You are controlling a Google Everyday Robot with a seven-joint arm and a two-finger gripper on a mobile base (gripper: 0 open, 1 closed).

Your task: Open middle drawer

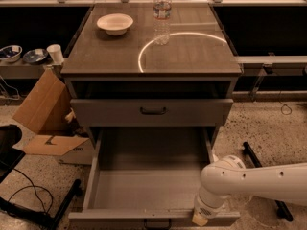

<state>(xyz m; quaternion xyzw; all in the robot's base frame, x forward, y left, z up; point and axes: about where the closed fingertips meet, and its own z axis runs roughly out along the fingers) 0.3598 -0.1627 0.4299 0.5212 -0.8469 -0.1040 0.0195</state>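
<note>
The middle drawer [153, 217] is pulled far out toward me, and its deep grey tray [148, 176] shows bare inside. Its low front runs along the bottom of the view, with the small dark handle [157, 223] at the centre, partly cut off by the frame edge. My white arm [254, 180] comes in from the right. My gripper [200, 218] sits at the right part of the drawer's front rim, pointing down, about a hand's width right of the handle. The taller-fronted drawer [152, 111] above is shut. The lowest drawer is hidden under the open one.
On the cabinet top [192, 56] stand a water bottle [162, 14] and a white bowl [115, 23]. An open cardboard box [45, 119] lies on the floor at the left, with cables and a dark stand base [53, 210] nearby. A shelf at the left holds bowls and a cup [56, 54].
</note>
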